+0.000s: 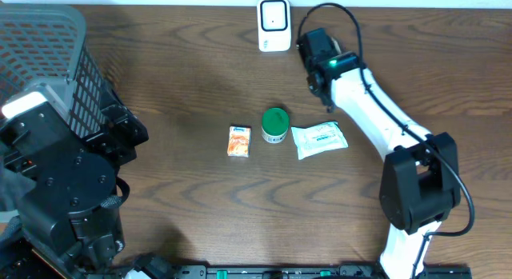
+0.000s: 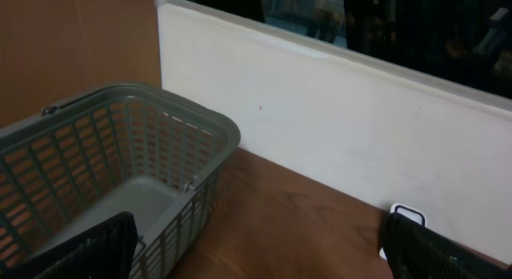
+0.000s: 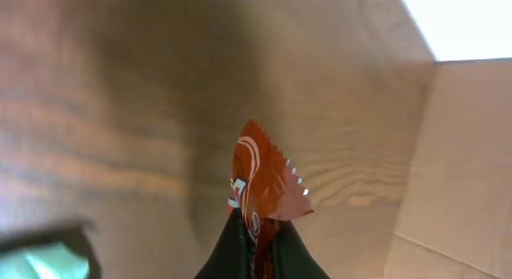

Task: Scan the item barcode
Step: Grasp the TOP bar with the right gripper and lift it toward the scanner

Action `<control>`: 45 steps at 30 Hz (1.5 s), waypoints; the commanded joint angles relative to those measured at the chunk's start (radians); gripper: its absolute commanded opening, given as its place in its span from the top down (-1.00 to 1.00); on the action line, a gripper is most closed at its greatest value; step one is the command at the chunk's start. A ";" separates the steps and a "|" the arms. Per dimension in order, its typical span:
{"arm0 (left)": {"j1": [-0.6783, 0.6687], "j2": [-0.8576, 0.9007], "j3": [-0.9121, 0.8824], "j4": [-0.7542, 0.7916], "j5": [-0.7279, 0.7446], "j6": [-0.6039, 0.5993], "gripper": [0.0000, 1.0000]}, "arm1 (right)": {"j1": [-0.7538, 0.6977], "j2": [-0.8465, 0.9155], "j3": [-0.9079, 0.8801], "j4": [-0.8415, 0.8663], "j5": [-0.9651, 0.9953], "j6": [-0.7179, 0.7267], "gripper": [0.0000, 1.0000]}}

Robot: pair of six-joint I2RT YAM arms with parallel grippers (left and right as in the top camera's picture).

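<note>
We judge the step in hand to be presenting the item to the reader; the right fingers point(image 3: 225, 258) are clamped together on a thin red packet point(image 3: 264, 187), which stands upright out of their tips with its crimped edge uppermost, above the brown tabletop point(image 1: 176, 87); the packet is therefore off the surface and in the grip, not among the goods lying below. From overhead the right arm point(image 1: 364, 99) reaches up the tabletop, so that its wrist sits just beside the white scanner point(image 1: 274, 23) at the far edge; we cannot make out the packet itself in that view, nor tell which of its faces carries the barcode.

The left fingers point(image 2: 96, 247) stand wide apart and hold nothing; they are parked well away, beside the grey basket point(image 2: 120, 151).

An orange box point(image 1: 239, 141), a green-lidded jar point(image 1: 275, 125) and a white sachet point(image 1: 319, 140) lie in a row mid-tabletop, near one another and untouched.

The next move, as we judge it, calls for turning the wrist so that the packet's printed face squares up to the scanner's window, close but not touching; the foil is limp and glossy, so it may droop or glare, and a slow, steady tilt would serve better than a quick pass; the clamp should stay firm, since only the packet's lower edge is caught.
</note>
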 commanded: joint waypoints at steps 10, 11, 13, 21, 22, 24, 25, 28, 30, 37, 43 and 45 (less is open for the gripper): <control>0.003 0.001 -0.001 -0.002 -0.025 -0.005 -0.95 | -0.005 0.141 0.013 0.161 0.250 -0.006 0.97; 0.003 0.001 -0.001 -0.002 -0.025 -0.005 -0.96 | -0.006 0.167 0.013 0.165 0.280 -0.011 0.97; 0.003 0.001 -0.001 -0.002 -0.025 -0.005 -0.96 | -0.005 0.215 0.013 0.171 0.334 -0.023 0.97; 0.003 0.001 -0.001 -0.002 -0.026 -0.005 -0.96 | 0.015 0.323 0.013 0.161 0.396 0.003 0.98; 0.003 0.001 -0.001 -0.002 -0.026 -0.005 -0.96 | 0.020 0.323 0.013 0.160 0.394 0.015 0.98; 0.003 0.001 -0.001 -0.002 -0.025 -0.005 -0.96 | 0.035 0.319 0.013 0.160 0.380 0.021 0.98; 0.003 0.002 -0.001 -0.002 -0.026 -0.005 -0.96 | 0.043 0.319 0.013 0.160 0.377 0.021 0.98; 0.003 0.002 -0.001 -0.002 -0.026 -0.005 -0.96 | 0.069 0.319 0.013 0.151 0.366 0.020 0.80; 0.003 0.002 -0.001 -0.002 -0.026 -0.005 -0.96 | 0.083 0.319 0.013 0.138 0.336 0.021 0.80; 0.003 0.002 -0.001 -0.002 -0.026 -0.005 -0.96 | 0.101 0.320 0.013 0.141 0.299 0.151 0.86; 0.003 0.002 -0.001 -0.002 -0.026 -0.005 -0.96 | 0.106 0.320 0.013 0.141 0.300 0.146 -0.51; 0.003 0.003 -0.001 -0.001 -0.026 -0.005 -0.96 | 0.113 0.320 0.013 0.141 0.300 0.135 -0.75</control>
